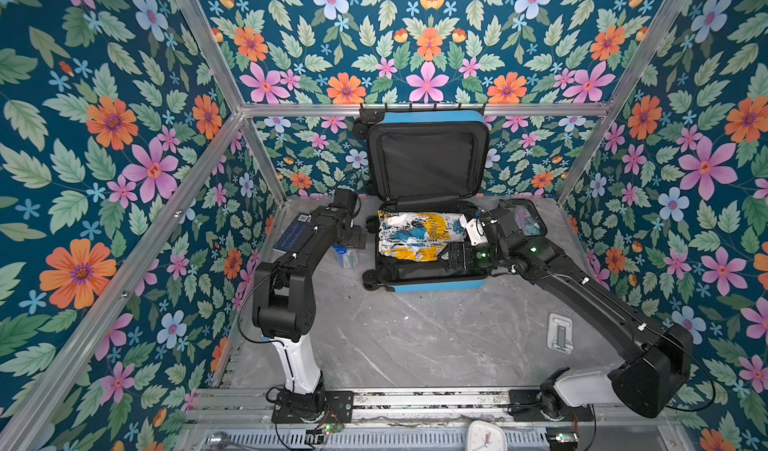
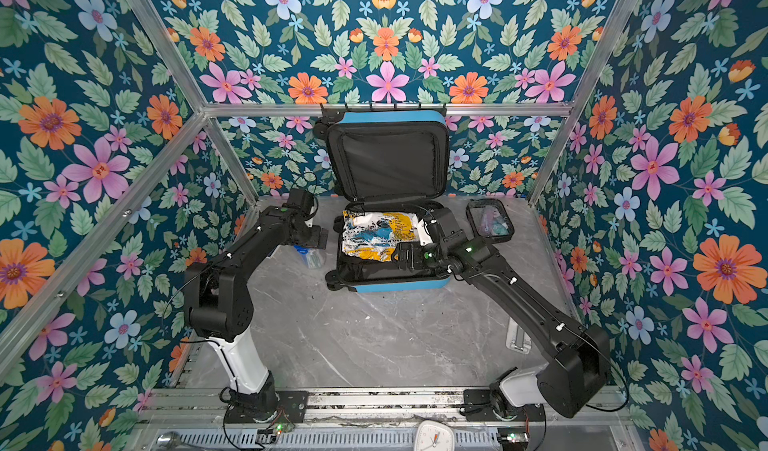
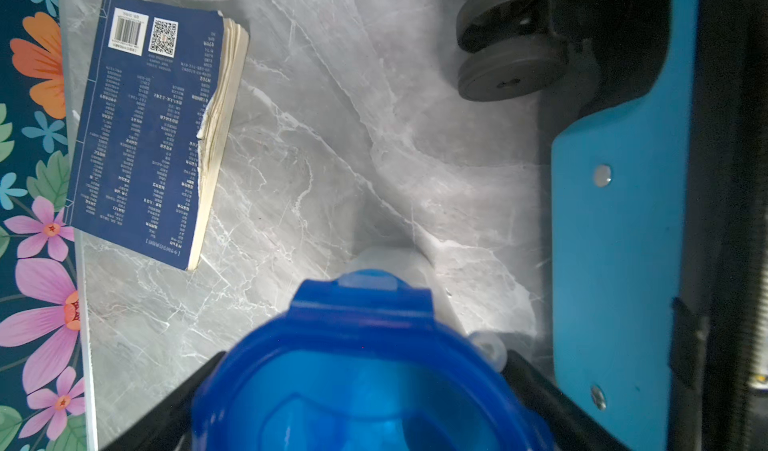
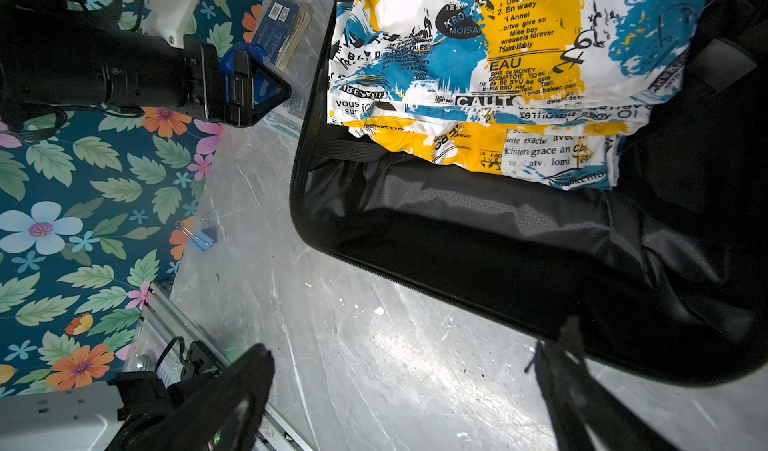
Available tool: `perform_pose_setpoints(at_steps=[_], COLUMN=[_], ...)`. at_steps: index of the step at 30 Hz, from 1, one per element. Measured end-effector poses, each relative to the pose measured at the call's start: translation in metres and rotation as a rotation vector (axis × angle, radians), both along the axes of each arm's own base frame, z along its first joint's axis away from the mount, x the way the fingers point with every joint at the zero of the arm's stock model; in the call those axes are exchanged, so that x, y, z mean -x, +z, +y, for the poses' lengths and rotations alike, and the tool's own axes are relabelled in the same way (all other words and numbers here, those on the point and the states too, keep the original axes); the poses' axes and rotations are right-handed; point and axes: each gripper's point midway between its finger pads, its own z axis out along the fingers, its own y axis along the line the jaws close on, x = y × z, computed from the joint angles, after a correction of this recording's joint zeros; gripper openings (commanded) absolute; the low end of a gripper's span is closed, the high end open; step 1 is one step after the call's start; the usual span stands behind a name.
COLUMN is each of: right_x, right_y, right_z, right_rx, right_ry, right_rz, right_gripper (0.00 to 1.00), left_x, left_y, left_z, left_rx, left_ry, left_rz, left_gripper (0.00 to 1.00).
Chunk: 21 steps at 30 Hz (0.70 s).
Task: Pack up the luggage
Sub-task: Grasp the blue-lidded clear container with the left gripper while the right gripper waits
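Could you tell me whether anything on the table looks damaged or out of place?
Yes: the blue book lying left of the luggage has a torn, ragged cover edge and worn, yellowed pages. A small binder clip also lies stray by the wall.

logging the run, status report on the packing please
Left gripper open around blue-lidded container. Right gripper open, empty, over luggage front rim. Luggage open, printed cloth inside. Outside on table: book, pouch.

Your printed shirt (image 4: 478,74) reads "EAU", "Mike boy" and "CAUT"; your blue book (image 3: 153,128) shows a barcode and QR code.
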Motion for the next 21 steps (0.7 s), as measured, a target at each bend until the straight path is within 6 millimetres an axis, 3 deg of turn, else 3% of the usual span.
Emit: perform_pose_setpoints(at_steps=[6,15,21], right_x=[0.0000,-0.0012,-0.0015], right_y=[0.0007,-0.0011,-0.0012], right_z=[-0.0011,-0.0032,-0.0035], right_rx=[0.001,0.011,0.008], right_ry=[-0.006,-0.016,-0.023], right_rz=[-0.003,-0.005,-0.002], right_gripper=[0.99,0.99,0.99], left_x=[-0.0019,-0.0061,-0.0064], left_y=[-0.0066,-0.0104,-0.0093], left_z=[-0.0015,-0.0060,-0.0076], left_rx=[0.003,0.021,0.031], left_ry=[-0.002,-0.010,-0.011], left_rz=[0.015,0.023,0.022], left_gripper=[0.99,0.81,0.78])
